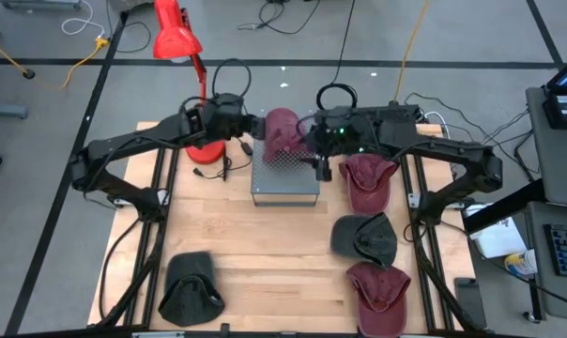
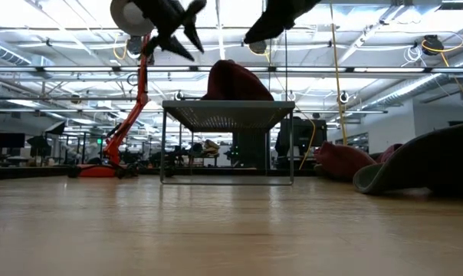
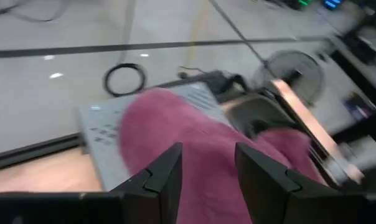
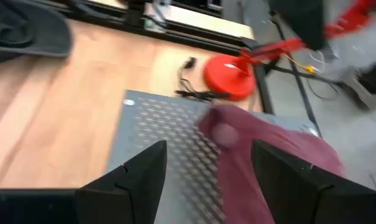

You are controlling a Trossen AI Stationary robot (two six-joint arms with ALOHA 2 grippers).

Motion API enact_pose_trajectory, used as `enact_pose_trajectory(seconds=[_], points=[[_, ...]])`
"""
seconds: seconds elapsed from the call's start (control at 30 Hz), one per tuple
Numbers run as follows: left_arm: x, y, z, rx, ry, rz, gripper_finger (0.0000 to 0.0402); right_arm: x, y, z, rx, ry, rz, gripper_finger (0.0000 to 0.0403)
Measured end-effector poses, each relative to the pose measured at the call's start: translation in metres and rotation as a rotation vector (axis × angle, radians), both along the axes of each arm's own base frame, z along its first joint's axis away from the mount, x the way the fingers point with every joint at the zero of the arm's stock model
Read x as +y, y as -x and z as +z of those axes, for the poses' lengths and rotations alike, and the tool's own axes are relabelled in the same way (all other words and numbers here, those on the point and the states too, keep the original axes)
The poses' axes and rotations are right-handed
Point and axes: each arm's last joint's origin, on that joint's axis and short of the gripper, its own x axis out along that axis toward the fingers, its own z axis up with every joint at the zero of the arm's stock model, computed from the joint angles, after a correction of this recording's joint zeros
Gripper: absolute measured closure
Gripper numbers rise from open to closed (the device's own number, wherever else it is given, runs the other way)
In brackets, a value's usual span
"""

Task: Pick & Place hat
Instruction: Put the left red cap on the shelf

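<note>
A maroon hat [image 1: 283,131] sits on the top of a grey perforated metal stand [image 1: 285,183] at the table's far middle; the low view shows the hat [image 2: 235,80] resting on the stand's top [image 2: 228,115]. My left gripper [image 1: 253,122] hovers at the hat's left, open, above the stand [image 2: 178,27]. Its wrist view shows the hat [image 3: 194,137] beyond the open fingers [image 3: 208,152]. My right gripper [image 1: 314,150] hovers at the hat's right, open [image 4: 208,149], also raised above the stand [image 2: 281,19], with the hat [image 4: 269,149] ahead of it.
A maroon hat [image 1: 368,180], a dark grey hat [image 1: 363,239] and another maroon hat [image 1: 377,286] lie along the table's right side. A dark hat [image 1: 190,286] lies near left. A red lamp [image 1: 176,38] stands with its base [image 1: 206,150] left of the stand.
</note>
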Motion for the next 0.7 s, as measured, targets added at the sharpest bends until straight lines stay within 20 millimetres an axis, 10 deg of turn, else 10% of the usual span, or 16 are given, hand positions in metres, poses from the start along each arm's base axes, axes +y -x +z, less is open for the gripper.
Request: enact_pose_trajectory(seconds=[0.7], points=[[-0.083, 0.061, 0.065, -0.21, -0.133, -0.289, 0.0252, 0.022, -0.094, -0.088, 0.102, 0.577, 0.234, 0.0177]])
